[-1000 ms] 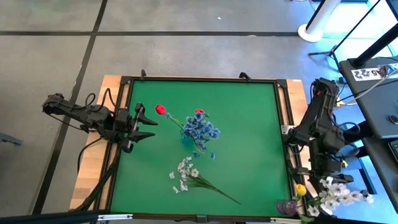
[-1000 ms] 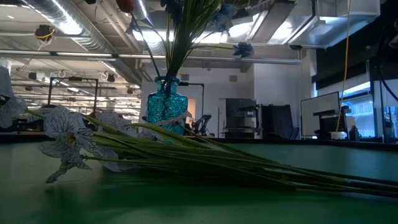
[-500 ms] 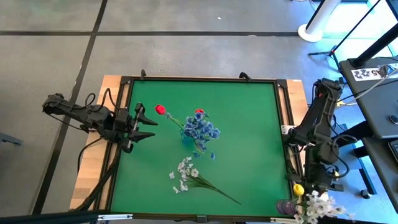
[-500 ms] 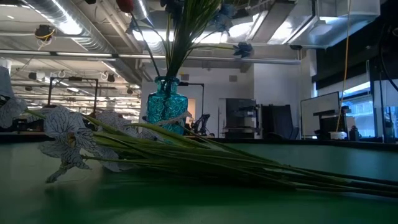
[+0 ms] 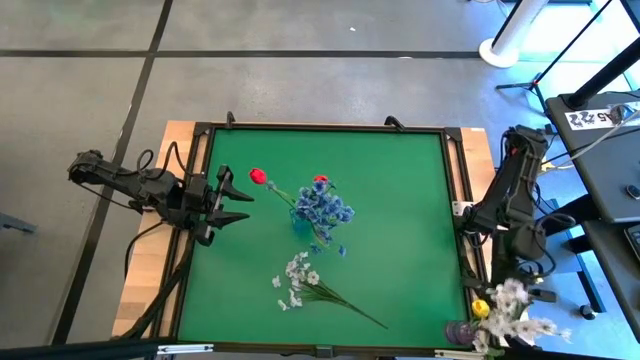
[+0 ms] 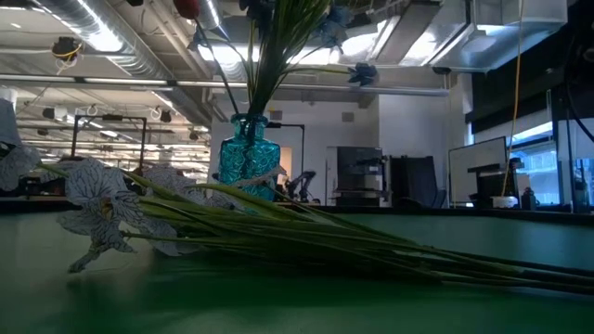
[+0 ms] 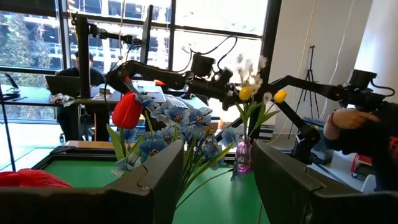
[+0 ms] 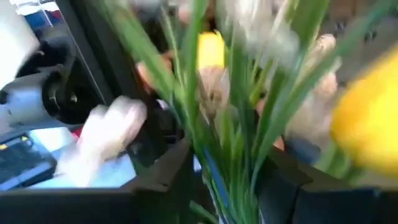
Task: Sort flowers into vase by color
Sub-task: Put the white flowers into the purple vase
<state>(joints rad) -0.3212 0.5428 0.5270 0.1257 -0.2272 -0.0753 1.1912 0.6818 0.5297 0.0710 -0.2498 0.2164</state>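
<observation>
Green-topped table (image 5: 400,170), viewed from above: carried at centre a teal vase (image 5: 300,226) with blue sprays (image 5: 322,210) and red tulips (image 5: 257,176), and nearer the front edge a white blossom spray (image 5: 297,280) lying flat. Showed the left gripper (image 5: 248,206) half open and empty over the table's left edge. Found the right gripper (image 8: 227,186) beyond the front right corner, at a purple vase (image 5: 460,332) of yellow tulips (image 5: 481,307) and white blossoms (image 5: 515,300), green stems (image 8: 239,143) between its fingers; it was opening to release them.
</observation>
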